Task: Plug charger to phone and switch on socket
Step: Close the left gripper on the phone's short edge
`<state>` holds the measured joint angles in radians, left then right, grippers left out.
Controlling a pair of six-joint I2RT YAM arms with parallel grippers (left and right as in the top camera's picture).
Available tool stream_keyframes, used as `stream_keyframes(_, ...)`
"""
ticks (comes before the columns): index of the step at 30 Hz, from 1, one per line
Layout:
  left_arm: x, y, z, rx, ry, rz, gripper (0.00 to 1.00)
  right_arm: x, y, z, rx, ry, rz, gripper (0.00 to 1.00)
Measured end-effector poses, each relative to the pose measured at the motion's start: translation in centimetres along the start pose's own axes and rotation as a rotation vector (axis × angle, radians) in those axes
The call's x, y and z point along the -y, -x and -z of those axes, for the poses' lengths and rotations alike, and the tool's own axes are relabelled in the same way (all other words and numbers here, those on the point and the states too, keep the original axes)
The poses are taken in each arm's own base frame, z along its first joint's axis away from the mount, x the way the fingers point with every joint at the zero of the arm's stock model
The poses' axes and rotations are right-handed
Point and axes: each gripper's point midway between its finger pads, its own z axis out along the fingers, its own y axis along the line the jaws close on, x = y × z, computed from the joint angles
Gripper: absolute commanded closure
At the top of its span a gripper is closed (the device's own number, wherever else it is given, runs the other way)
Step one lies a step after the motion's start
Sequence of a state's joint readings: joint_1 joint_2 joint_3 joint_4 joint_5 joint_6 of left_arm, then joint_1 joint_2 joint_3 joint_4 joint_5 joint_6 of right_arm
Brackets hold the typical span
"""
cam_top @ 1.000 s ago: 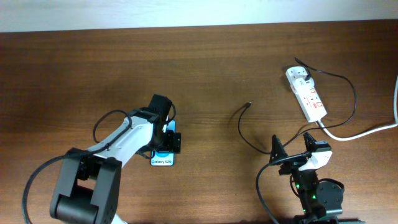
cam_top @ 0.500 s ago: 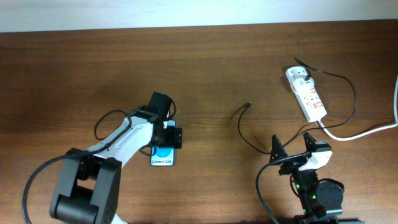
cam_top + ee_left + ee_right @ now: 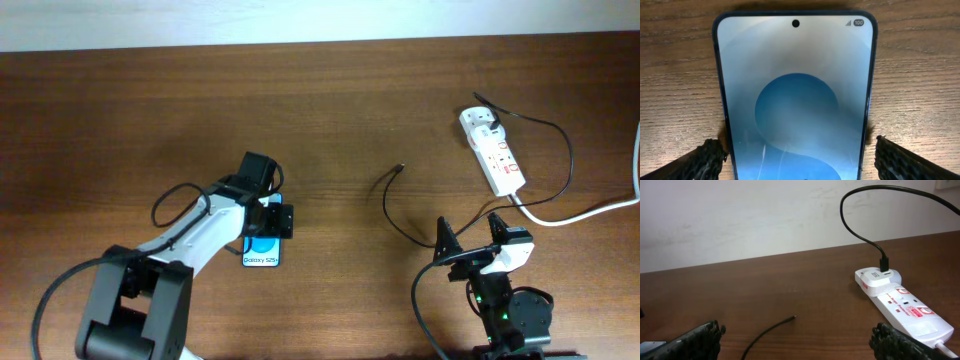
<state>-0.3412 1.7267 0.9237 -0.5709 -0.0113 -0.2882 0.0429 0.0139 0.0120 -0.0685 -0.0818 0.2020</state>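
1. Left gripper hangs right over the phone, jaws spread wide. In the left wrist view one finger sits off each long edge of the phone, apparently not touching it. Nothing is pinched.
2. The phone lies flat on the bench, screen up. Its long axis runs away from the robot, in line with the left gripper. The camera-hole end points away, so the port end should be the near edge, clear of the wrist and in plain view from overhead.
3. Right gripper is also spread and empty, raised near the robot's edge of the bench.
4. Key relation: the free tip of the charger lies between the two arms, well apart from the phone and nearer the right gripper. In the right wrist view the charger comes in from the bottom edge, and its tip sits ahead of the right gripper, roughly on centre.
5. The cable's far end is already plugged into the socket. The socket lies ahead and right of the right gripper, long axis angled away from it. The socket shows red markings, but the switch position is too small to tell.
6. My read: the right arm fetches the tip while the left holds the phone. The tip has to come round to the phone's near edge, which will be awkward with the left wrist close to it.
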Motion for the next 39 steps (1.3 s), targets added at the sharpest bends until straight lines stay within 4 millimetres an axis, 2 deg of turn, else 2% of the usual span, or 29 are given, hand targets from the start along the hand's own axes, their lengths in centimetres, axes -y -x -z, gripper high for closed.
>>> stream_keyframes(15,-0.04,-0.02,-0.02,0.005,0.009,-0.004,0.00,0.00,0.01,0.00,0.000,0.000,0.000,0.02)
stream_keyframes(22,-0.30,-0.08,-0.07,0.006,0.022,-0.005,0.10,0.00,0.00,0.00,0.000,0.000,-0.001,0.02)
stream_keyframes(29,-0.48,-0.13,-0.12,0.006,0.032,-0.008,0.05,0.00,0.01,0.00,0.000,0.000,-0.001,0.02)
stream_keyframes(33,-0.45,-0.15,-0.13,0.007,0.030,-0.009,0.05,0.00,0.01,0.00,0.000,0.000,-0.001,0.02)
stream_keyframes(36,-0.48,-0.15,-0.11,0.008,0.031,-0.008,0.11,0.00,0.01,0.00,0.000,0.000,0.000,0.02)
stream_keyframes(37,-0.54,-0.20,-0.11,0.006,0.034,-0.009,0.15,0.00,0.01,0.00,0.000,0.000,0.000,0.02)
stream_keyframes(39,-0.66,-0.25,-0.14,0.005,0.040,-0.009,0.17,0.00,0.00,0.00,0.000,0.000,0.000,0.02)
